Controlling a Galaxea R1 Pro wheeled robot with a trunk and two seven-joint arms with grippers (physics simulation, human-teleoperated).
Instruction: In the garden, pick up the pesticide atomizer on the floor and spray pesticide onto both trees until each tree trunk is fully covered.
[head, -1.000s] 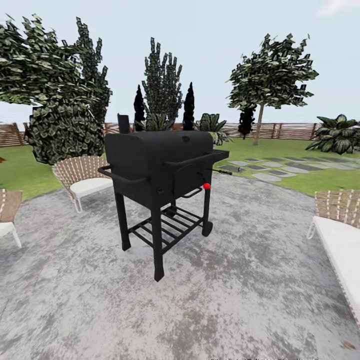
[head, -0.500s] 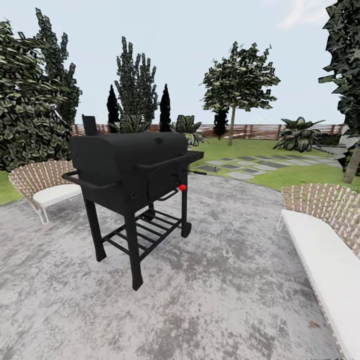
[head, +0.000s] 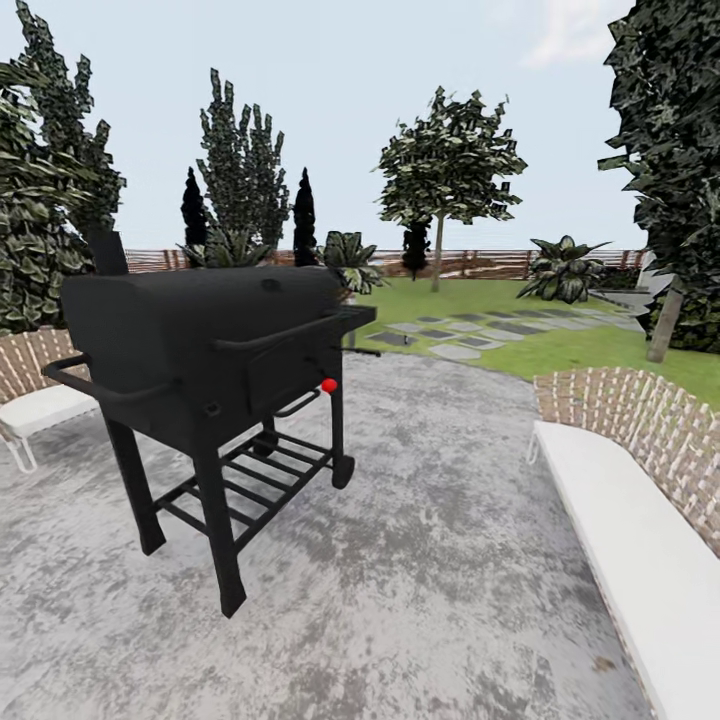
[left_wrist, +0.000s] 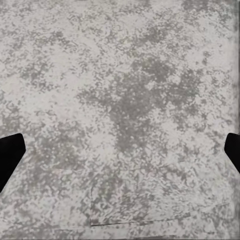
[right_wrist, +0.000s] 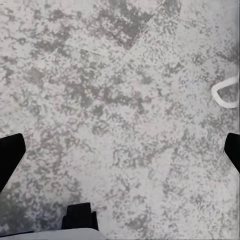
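Everything in my head view has slid toward my left over the last second, so it is my own camera that turned, not the furniture. What sat centre before, the black barbecue grill (head: 205, 345), now stands on my left on the mottled grey patio (head: 430, 560), its lid closed, so I cannot see what is inside it. Its lower slatted shelf (head: 255, 480) carries nothing that I can make out. One wicker chair with a white cushion (head: 30, 385) shows behind the grill at the left edge, and a long white-cushioned wicker bench (head: 630, 480) runs along my right.

Beyond the patio lies the garden (head: 560, 345): green lawn, grey stepping stones (head: 465, 335) and a brown slatted fence (head: 480, 262). One tree (head: 445, 165) stands by the fence, its thin tree trunk (head: 437, 265) bare; a second trunk (head: 664, 322) leans at the far right under dark foliage. The pesticide atomizer is nowhere that I can pick out in these views.

Left gripper (left_wrist: 120, 155): its two dark fingertips (left_wrist: 10, 155) sit at opposite edges of the wrist view, spread wide, with bare patio between them and nothing held. Right gripper (right_wrist: 120, 155): the same, fingertips (right_wrist: 10, 155) far apart, gripping nothing, hanging over patio with a white curved chair leg (right_wrist: 225, 95) near one edge.
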